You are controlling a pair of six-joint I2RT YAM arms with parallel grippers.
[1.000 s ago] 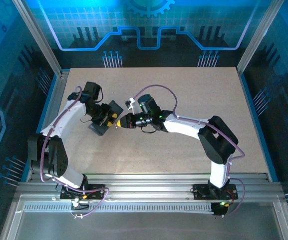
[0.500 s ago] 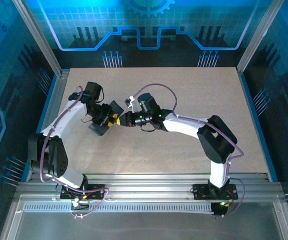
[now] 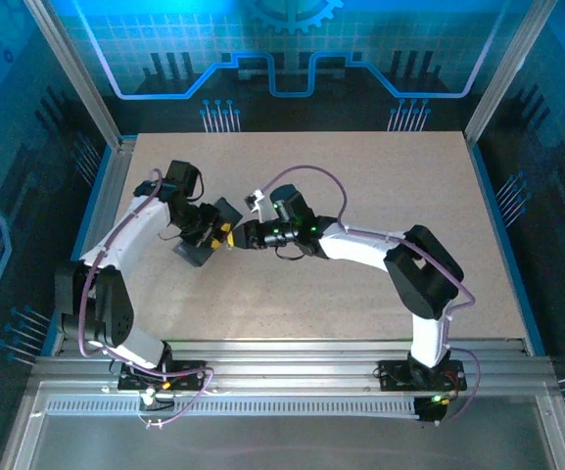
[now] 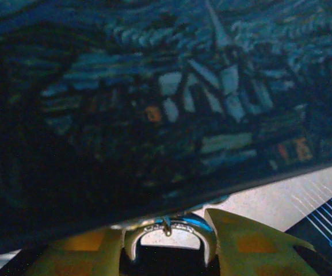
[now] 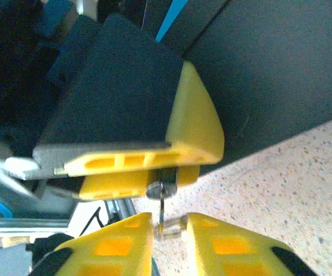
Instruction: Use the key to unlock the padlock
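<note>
Padlock [image 5: 159,188] sits clamped between the yellow fingers [image 5: 194,132] of the left gripper [image 3: 219,233], keyhole end facing the right wrist camera. Its silvery shackle [image 4: 166,229] shows in the left wrist view, just under the lower edge of the dark blue painted box [image 4: 154,86]. The key [image 5: 161,211] stands in the keyhole, its thin blade running straight out toward the right gripper [image 5: 170,230]. That gripper's fingers are parted, with the key's pale head in the gap between them. All of this lies in the left half of the worktop [image 3: 380,176], about midway between its far and near edges, the two grippers tip to tip.
</note>
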